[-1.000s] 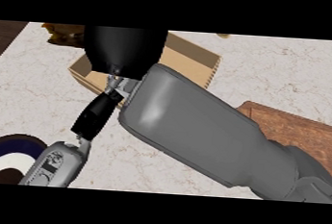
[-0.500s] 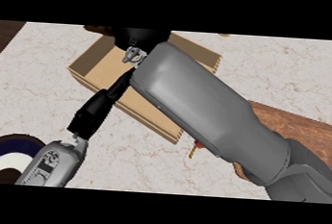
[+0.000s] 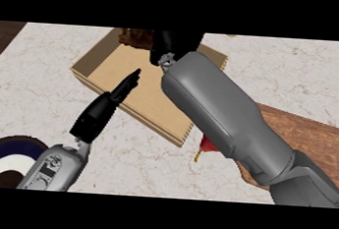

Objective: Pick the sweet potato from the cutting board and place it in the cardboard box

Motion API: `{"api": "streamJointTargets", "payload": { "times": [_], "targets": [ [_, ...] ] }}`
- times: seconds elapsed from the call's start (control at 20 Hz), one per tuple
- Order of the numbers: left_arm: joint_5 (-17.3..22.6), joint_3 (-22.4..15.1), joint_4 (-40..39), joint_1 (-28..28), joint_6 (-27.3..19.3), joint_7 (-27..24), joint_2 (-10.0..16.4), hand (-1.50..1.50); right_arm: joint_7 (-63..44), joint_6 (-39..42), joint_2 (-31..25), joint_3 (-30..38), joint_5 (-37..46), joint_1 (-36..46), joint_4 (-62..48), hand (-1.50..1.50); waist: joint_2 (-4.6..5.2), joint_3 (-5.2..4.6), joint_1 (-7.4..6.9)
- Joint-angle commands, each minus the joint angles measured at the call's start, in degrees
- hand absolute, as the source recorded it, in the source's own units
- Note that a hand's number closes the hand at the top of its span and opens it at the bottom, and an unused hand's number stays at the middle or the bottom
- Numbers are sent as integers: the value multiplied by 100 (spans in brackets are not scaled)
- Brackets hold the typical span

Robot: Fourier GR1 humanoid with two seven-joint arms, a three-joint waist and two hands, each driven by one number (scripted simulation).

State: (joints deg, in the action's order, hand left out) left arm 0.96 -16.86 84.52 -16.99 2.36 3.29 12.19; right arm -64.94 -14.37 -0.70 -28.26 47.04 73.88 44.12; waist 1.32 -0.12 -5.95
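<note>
Right hand hovering over cardboard box beside sweet potato, its grip impossible to tell, left hand pointing boxward, fingers straight, pressed together.

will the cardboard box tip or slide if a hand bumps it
The cardboard box is low and wide, flat on the counter, so it would likely slide, not tip. Its thin open walls probably flex under a push. With little visible inside, it is probably light.

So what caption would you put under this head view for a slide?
Right robot hand holds the sweet potato above the cardboard box's far edge; left robot hand nearby, fingers together.
</note>
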Motion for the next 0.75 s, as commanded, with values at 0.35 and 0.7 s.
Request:
{"api": "streamJointTargets", "payload": {
  "times": [0.35, 0.7],
  "targets": [
    [-45, 184, -192, -21, -54, -90, 25, 0, 54, -3133, 67, 258, -69, -389, 47, -150, -32, 10, 168],
    [-2, 211, -142, 121, -118, 83, -55, 0, 325, -4869, 67, 589, -13, -960, 725, -150, -125, 17, 427]
  ]
}}
